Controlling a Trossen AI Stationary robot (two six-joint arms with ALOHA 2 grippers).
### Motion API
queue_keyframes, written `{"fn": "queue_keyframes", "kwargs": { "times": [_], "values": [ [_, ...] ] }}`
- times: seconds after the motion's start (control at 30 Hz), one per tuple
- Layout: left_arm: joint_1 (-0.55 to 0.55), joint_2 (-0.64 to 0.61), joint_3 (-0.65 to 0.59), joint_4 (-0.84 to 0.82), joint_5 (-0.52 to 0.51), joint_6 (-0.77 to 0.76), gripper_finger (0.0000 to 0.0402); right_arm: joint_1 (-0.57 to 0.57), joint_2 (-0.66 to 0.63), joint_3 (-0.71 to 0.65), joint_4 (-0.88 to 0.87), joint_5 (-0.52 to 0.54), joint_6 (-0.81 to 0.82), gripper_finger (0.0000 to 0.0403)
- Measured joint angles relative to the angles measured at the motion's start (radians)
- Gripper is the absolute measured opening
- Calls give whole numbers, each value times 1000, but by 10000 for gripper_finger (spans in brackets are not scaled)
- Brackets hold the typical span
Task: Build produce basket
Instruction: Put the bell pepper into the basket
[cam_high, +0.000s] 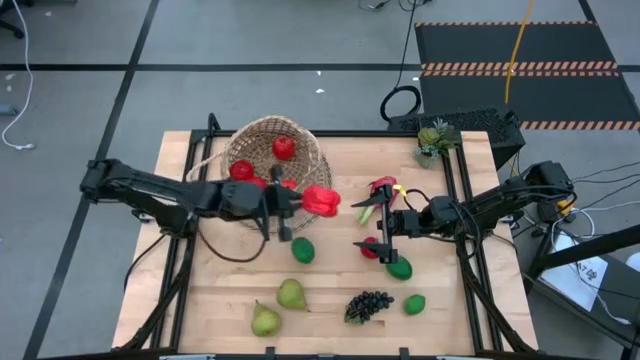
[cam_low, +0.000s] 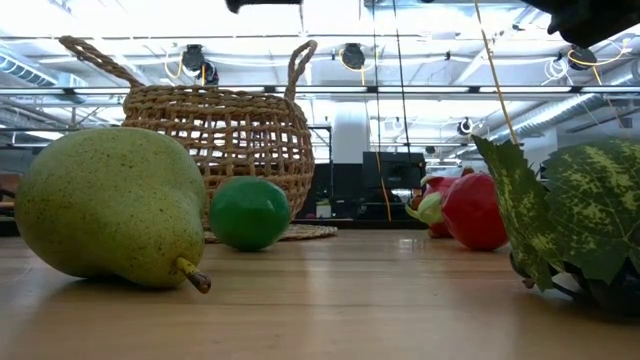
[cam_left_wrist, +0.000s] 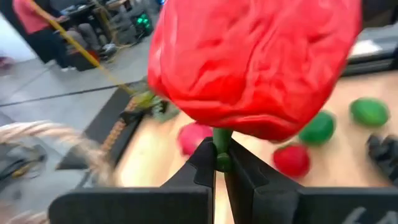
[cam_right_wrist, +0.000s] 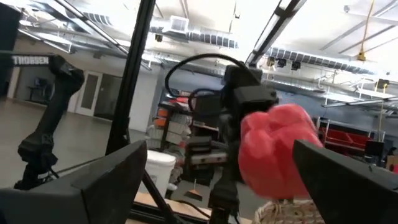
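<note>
The woven wicker basket (cam_high: 262, 135) stands on the far left part of the table with red fruits (cam_high: 283, 147) inside. My left gripper (cam_high: 292, 204) is just right of the basket's near rim, shut on a red pepper (cam_high: 321, 200). My right gripper (cam_high: 381, 236) is open over the table's right middle, pointing left, with a red fruit (cam_high: 370, 249) just below it. On the table lie limes (cam_high: 303, 250), pears (cam_high: 291, 294), a dark grape bunch (cam_high: 368, 305) and a pink dragon fruit (cam_high: 382, 189). My left gripper pinches the pepper's green stem (cam_left_wrist: 219, 144) between its two fingertips. The fingers come level from the table's left. The pepper's red body (cam_left_wrist: 255, 62) sits beyond the fingertips, lifted clear of the table.
A small green potted plant (cam_high: 436, 140) stands at the far right corner. A lime (cam_high: 399, 268) lies near my right gripper and another (cam_high: 414, 304) beside the grapes. In the low view a pear (cam_low: 110, 205) and a grape leaf (cam_low: 570, 215) fill the near edge.
</note>
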Motion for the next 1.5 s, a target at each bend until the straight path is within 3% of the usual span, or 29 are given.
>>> {"fn": "queue_keyframes", "kwargs": {
  "times": [0.27,0.53,0.7,1.5],
  "values": [
    [-36,-133,0,-298,-165,54,13,0,0,0,-61,64,-18,396],
    [-91,-176,0,-436,-266,109,17,0,0,0,-93,64,-22,396],
    [-108,-175,0,-509,-326,243,13,0,0,0,-98,64,-25,396],
    [-174,-174,0,-511,-339,837,13,0,0,-1,-114,64,-24,396]
  ]
}}
